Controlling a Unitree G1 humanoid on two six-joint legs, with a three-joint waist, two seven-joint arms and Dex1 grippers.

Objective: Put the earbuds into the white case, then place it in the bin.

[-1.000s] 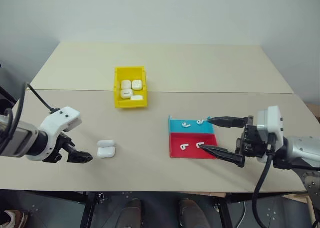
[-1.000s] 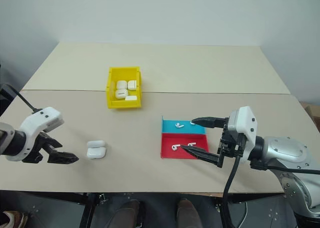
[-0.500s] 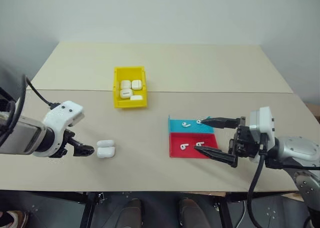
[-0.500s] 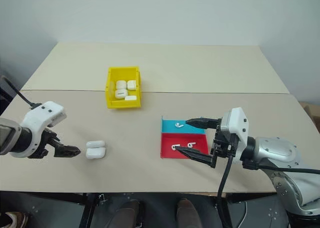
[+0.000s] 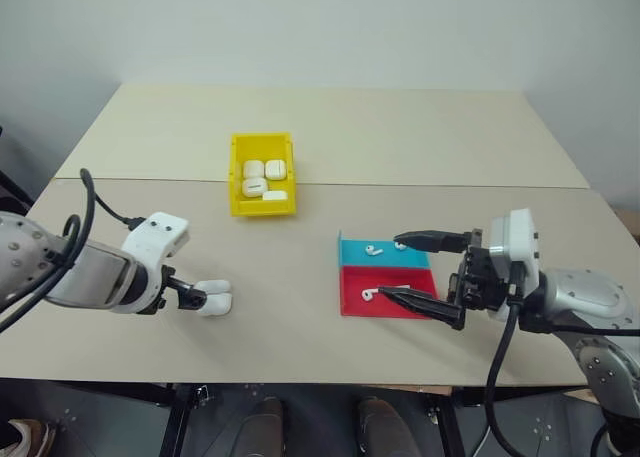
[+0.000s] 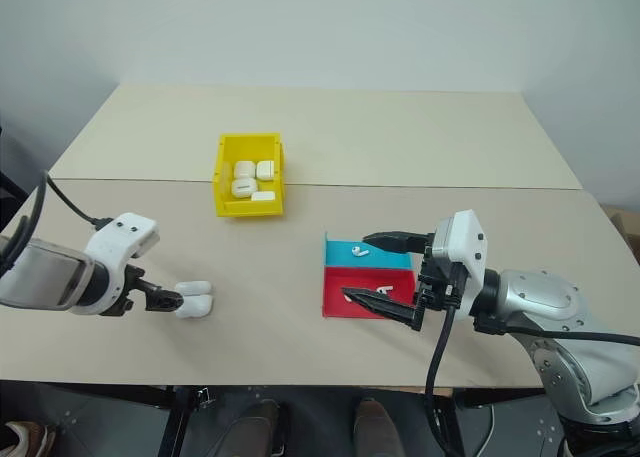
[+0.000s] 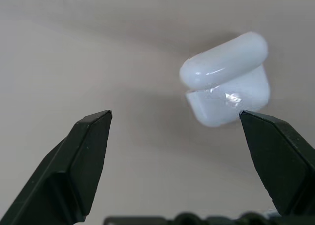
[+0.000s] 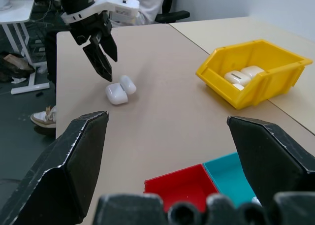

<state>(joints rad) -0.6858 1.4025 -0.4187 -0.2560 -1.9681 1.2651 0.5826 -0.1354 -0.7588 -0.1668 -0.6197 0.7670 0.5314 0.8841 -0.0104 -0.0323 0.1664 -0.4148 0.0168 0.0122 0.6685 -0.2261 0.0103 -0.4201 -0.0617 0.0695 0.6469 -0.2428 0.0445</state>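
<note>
The case (image 5: 214,298) lies on the table (image 5: 400,137), lid open, near the front left edge. The left gripper (image 5: 196,297) is at the case with its fingers spread wide; in the left wrist view the case (image 7: 225,80) sits off toward one finger (image 7: 278,161), not centred, and nothing is gripped.

The right gripper (image 5: 418,272) hovers over the tray (image 5: 386,277), fingers wide apart and empty. Earbuds (image 5: 372,248) lie in the blue and red halves of the tray. The bin (image 5: 261,187) stands farther back, already holding several cases.

Risks, as judged from this position:
- Closing now may catch the case by one corner, so it could slide, twist or skid on the smooth table.
- A finger pressing on the lid may snap it shut before any earbud is in.
- The earbuds are tiny and glossy; a wide, level gripper may pinch one badly and flick it out of the tray.
</note>
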